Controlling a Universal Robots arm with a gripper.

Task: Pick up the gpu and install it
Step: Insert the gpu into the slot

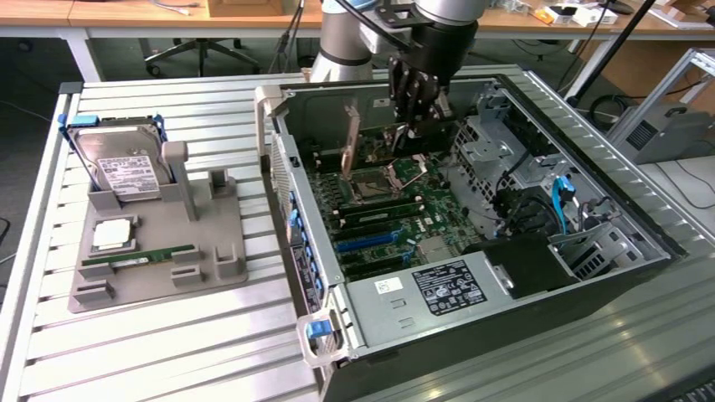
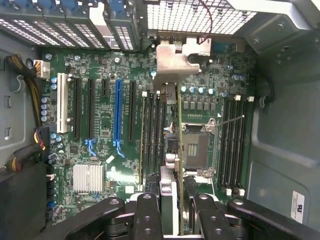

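Note:
My gripper [image 1: 416, 124] reaches down into the open computer case [image 1: 293, 159] and is shut on the gpu [image 1: 410, 141], a dark card hanging from the fingers above the motherboard [image 1: 374, 226]. In the wrist view the gpu [image 2: 179, 125] appears edge-on as a thin strip between my two black fingers [image 2: 147, 215], with a silvery metal piece at its far end. It hovers over the board between the black memory slots [image 2: 152, 130] and the open processor socket [image 2: 194, 150]. The blue expansion slot [image 2: 118, 112] lies further off to one side, apart from the card.
At the exterior view's left, a grey holder [image 1: 156, 251] on the slatted table carries a silver hard drive [image 1: 126, 172] and a green memory stick [image 1: 140, 255]. Case walls, a drive cage [image 1: 491, 142], cables and a silver-grey power supply [image 1: 525, 264] crowd the board.

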